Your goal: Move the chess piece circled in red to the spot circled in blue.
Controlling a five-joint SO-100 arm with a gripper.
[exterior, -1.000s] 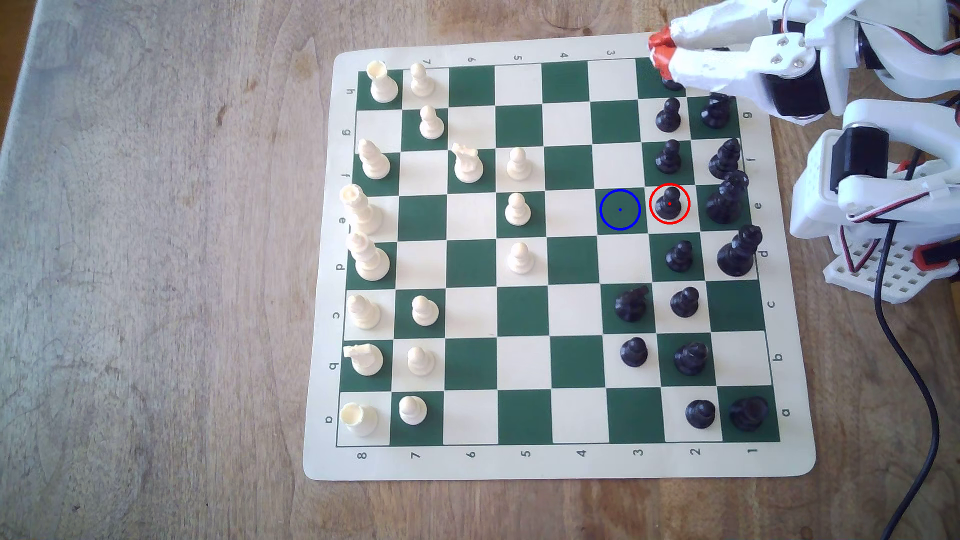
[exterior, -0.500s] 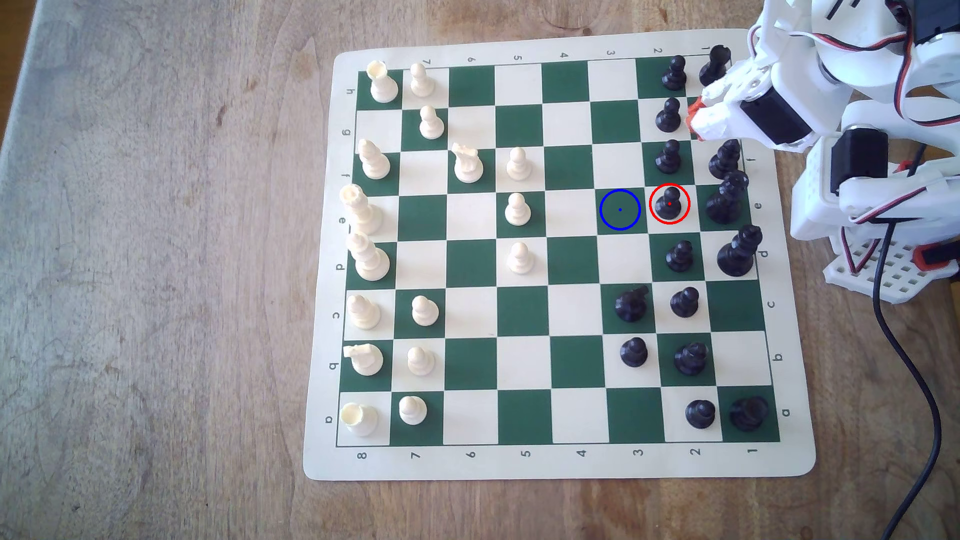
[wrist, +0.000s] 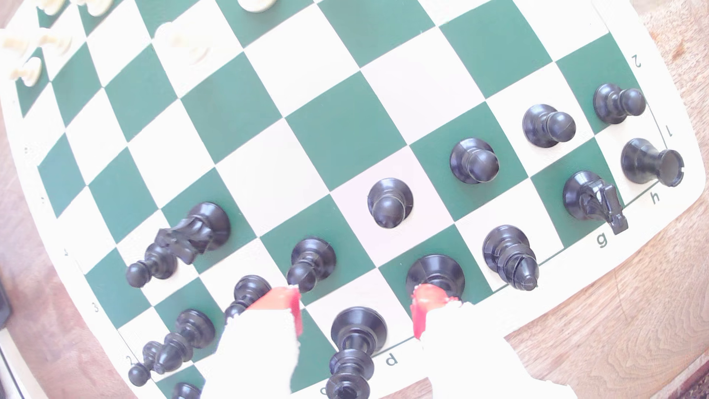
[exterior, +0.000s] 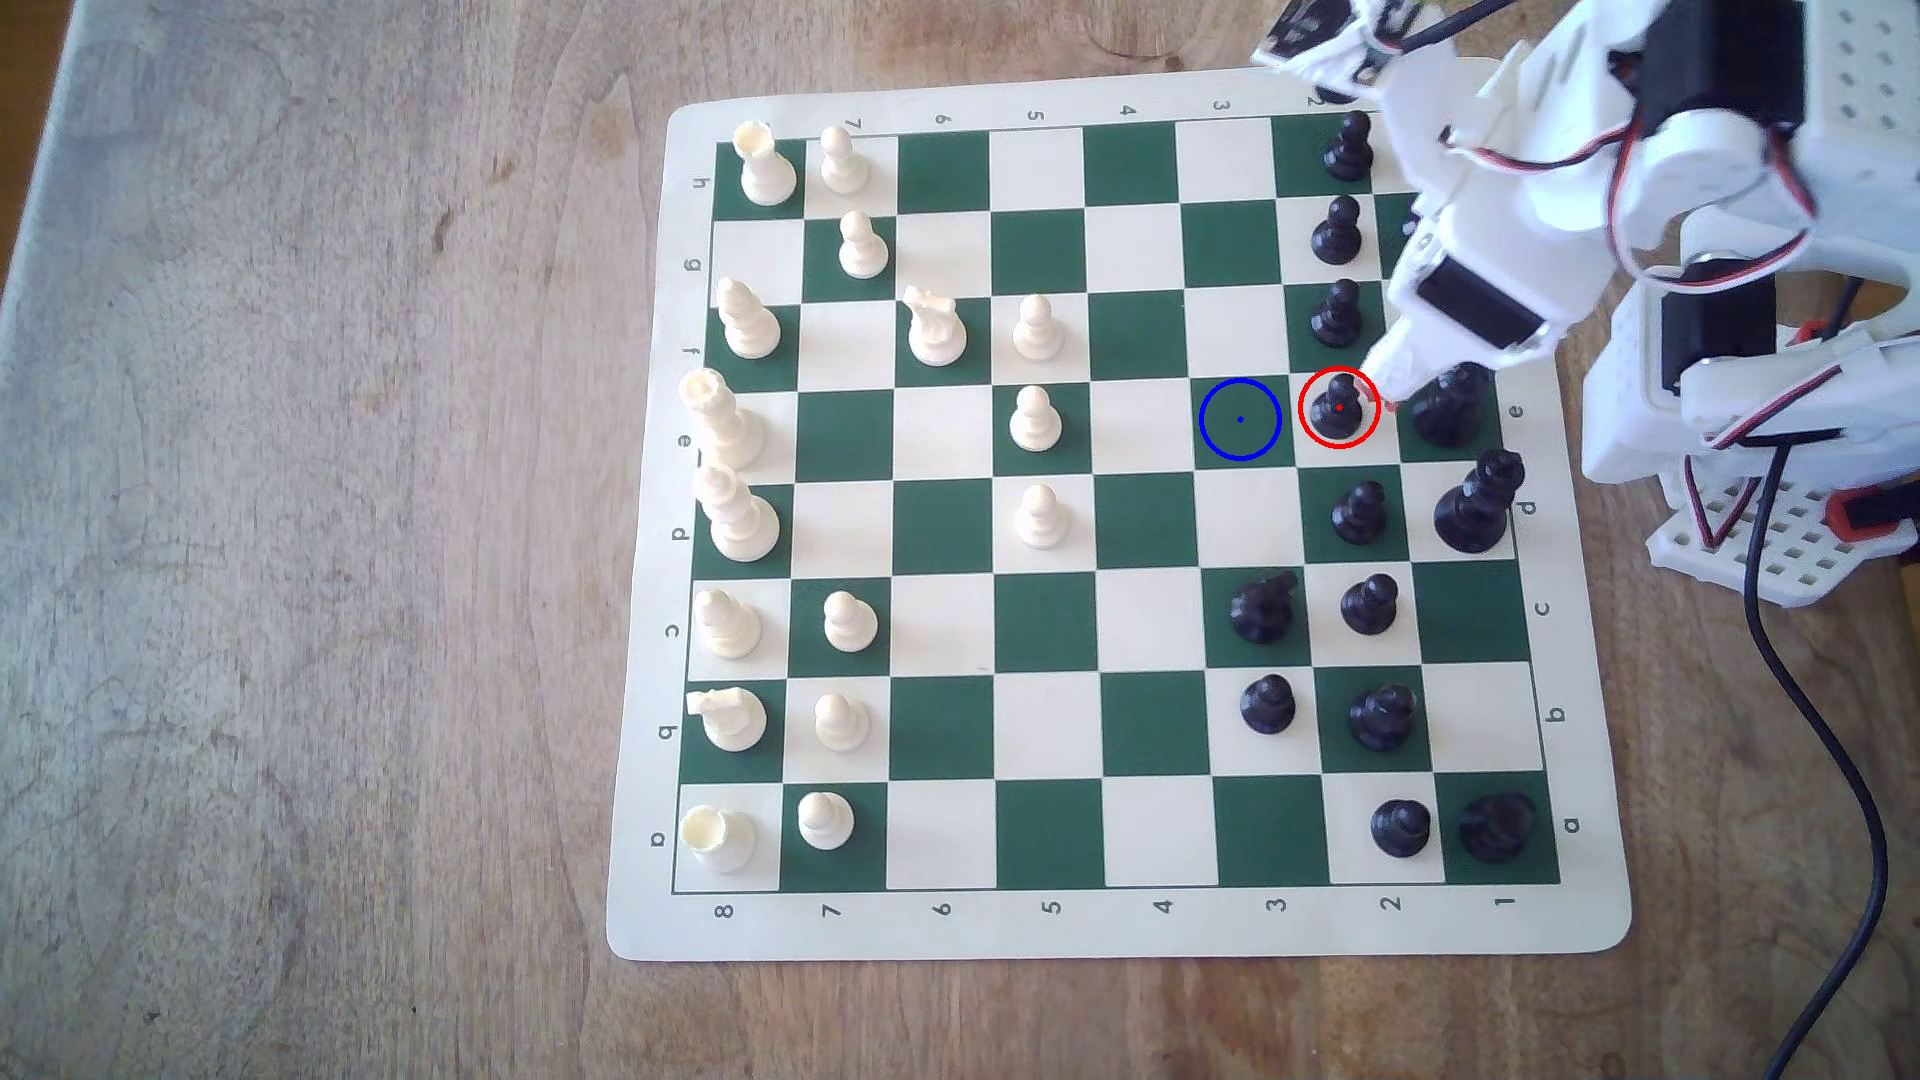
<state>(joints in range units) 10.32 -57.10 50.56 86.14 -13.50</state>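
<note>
arm bent over board | end effector (exterior: pixel 1387 386) open beside pawn (exterior: pixel 1337 407)

White plastic robot arm (exterior: pixel 1475 260) covers the black pieces on the board's far right column, rows f to h, in the exterior view; the tall black piece (exterior: pixel 1446 407) on row e is half hidden. Gripper tips: just a sliver of red beside the ringed pawn there, jaw gap unreadable. Cream pieces (wrist: pixel 27 57) in the wrist view are washed out and cropped, probably pawns.
</note>
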